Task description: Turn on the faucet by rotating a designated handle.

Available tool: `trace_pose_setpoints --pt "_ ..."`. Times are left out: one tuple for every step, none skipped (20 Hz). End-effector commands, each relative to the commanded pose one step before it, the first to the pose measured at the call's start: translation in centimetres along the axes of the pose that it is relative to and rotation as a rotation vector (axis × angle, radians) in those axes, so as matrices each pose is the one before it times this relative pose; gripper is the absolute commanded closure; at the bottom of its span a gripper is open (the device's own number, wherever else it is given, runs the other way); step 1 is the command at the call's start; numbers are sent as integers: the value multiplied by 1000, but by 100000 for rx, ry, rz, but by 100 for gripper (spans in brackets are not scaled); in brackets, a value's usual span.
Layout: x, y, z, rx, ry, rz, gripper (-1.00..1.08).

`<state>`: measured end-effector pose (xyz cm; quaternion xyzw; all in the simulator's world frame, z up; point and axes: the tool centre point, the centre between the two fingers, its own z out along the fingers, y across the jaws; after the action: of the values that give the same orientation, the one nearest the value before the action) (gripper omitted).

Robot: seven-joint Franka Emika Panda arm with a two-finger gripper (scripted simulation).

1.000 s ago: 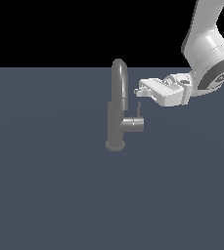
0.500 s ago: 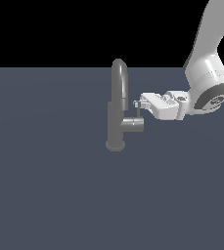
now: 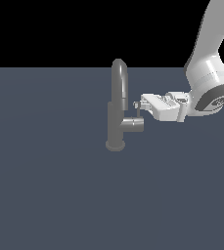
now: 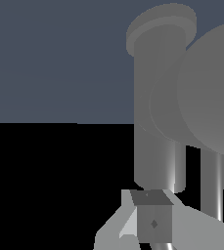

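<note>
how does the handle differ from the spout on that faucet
The handle is a thin, short, straight rod standing up from the end of the side stub; the spout is thick, tall and arched over the body. The handle sits low on the exterior view's right, with the claw at its tip; the spout rises from the top, untouched. Both are dull grey metal parts of one faucet.

Exterior looks down from afar; wrist, seemingly inverted, hugs faucet (image 3: 118, 117).

A flat slate-blue surface (image 3: 50, 195) fills the lower scene (plain, unmarked), with black backdrop (image 3: 50, 29) above.
</note>
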<state>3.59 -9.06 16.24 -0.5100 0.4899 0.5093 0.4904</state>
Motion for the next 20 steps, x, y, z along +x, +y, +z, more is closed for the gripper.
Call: trace_pose_setpoints --pt "-132 599 -10 30 12 -22 108" --pt "-51 257 4 0 0 0 108" --pt "-52 260 4 0 0 0 108" --pt "-52 262 4 0 0 0 108" --pt "-53 265 4 0 0 0 108" --pt "-53 267 4 0 0 0 108" --pt "-54 270 4 0 0 0 108" --pt "-54 273 4 0 0 0 108" --pt "-55 275 3 0 0 0 108" --pt "-55 278 3 0 0 0 108" --pt "-56 280 3 0 0 0 108" --pt "-56 283 3 0 0 0 108" --pt "-57 285 2 0 0 0 108" --pt "-57 288 2 0 0 0 108" --pt "-58 291 1 0 0 0 108" --pt "0 0 0 0 0 0 108" --pt "129 -566 135 220 260 -412 108" --pt "169 359 -12 0 0 0 108" --pt "203 351 -5 -26 -42 48 108" --pt "173 366 -13 0 0 0 108"
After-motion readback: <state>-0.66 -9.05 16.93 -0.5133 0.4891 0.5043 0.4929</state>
